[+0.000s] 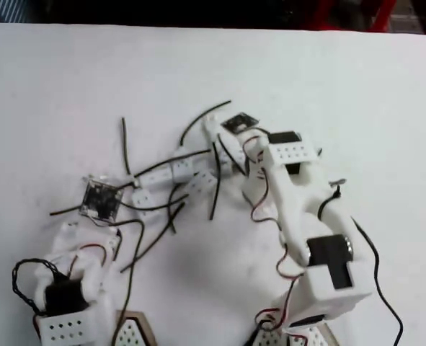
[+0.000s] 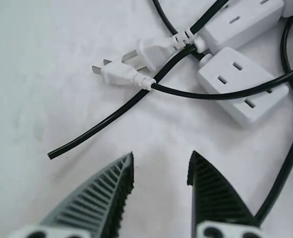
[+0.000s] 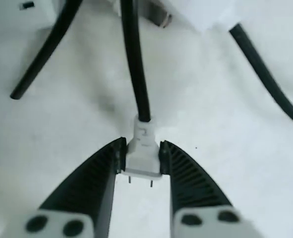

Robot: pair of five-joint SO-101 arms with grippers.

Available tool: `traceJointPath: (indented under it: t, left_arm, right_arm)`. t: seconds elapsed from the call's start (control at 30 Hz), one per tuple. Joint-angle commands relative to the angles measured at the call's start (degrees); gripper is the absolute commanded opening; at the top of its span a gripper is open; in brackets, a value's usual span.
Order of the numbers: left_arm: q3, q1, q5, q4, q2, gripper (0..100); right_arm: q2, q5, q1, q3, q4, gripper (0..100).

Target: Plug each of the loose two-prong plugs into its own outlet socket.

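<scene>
My right gripper (image 3: 142,144) is shut on a white two-prong plug (image 3: 144,159), just above the white table. The plug's prongs point back toward the wrist, and its black cord (image 3: 136,74) runs away from the fingers. My left gripper (image 2: 161,161) stands open over bare table with nothing between its fingers. Ahead of it lie two loose white plugs (image 2: 120,74) (image 2: 153,48), side by side, each on a black cord. Just beyond them lie two white outlet blocks (image 2: 238,84) (image 2: 243,17). In the high view the outlet blocks (image 1: 180,171) lie mid-table between the two arms.
Several black cords (image 1: 155,238) cross and loop over the middle of the table (image 1: 357,86). One cut cord end (image 2: 51,154) lies close to the left fingers. The arms' bases (image 1: 328,288) stand at the near edge.
</scene>
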Motion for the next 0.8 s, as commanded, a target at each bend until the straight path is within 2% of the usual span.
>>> traceJointPath:
  t: [0.0, 0.07, 0.2, 0.43, 0.63, 0.77]
  left_arm:
    - [-2.11, -0.48, 0.0, 0.09, -0.13, 19]
    - [-2.11, -0.48, 0.0, 0.09, -0.13, 19]
    - [-2.11, -0.48, 0.0, 0.09, -0.13, 19]
    - [-2.11, -0.48, 0.0, 0.09, -0.13, 19]
    - [-2.11, -0.48, 0.0, 0.09, -0.13, 19]
    - [-2.11, -0.48, 0.0, 0.18, -0.13, 19]
  right_arm:
    - [-6.02, -1.76, -2.24, -2.2, 3.47, 14.0]
    - [-6.73, -1.93, -2.51, -2.11, 4.35, 16.1]
    - [-8.48, -1.67, -2.07, -2.11, 4.62, 13.3]
    - [-9.63, -1.85, -5.58, -1.32, 7.87, 13.2]
    - [-5.67, -1.58, -5.76, 4.48, 0.04, 13.1]
    - [-1.45, -1.49, -2.95, 4.75, -2.95, 13.1]
